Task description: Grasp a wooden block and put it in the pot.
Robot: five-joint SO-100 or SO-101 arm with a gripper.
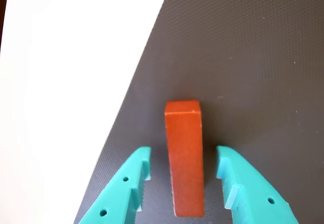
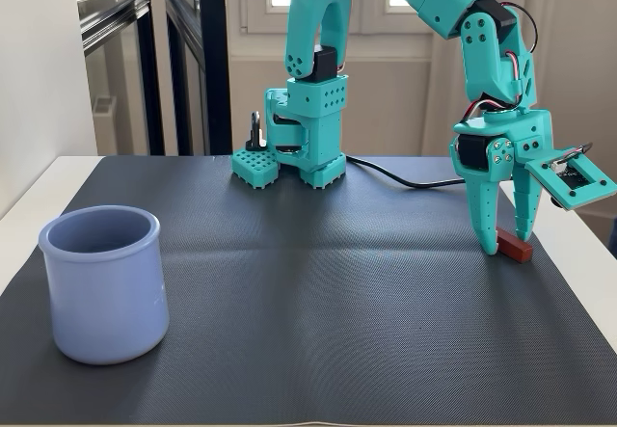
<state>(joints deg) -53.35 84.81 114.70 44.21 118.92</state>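
In the wrist view the wooden block [image 1: 185,158], reddish-brown, lies between the spread fingers of the pincer [image 1: 184,155], its near end in view. In the fixed view a fingertip hides part of it, apparently untouched; the pot [image 2: 104,283] stands well apart on the tabletop [image 2: 318,331].

Fixed view. Teal two-finger gripper [image 2: 504,241] points straight down at the right side of the dark textured mat [image 2: 318,321] covering the white table [image 2: 39,181]. Jaws parted, tips at mat level, straddling the small reddish-brown wooden block [image 2: 515,248], which lies flat. Large pale lavender-blue rounded pot [image 2: 102,283] stands upright at front left, well apart from the block.
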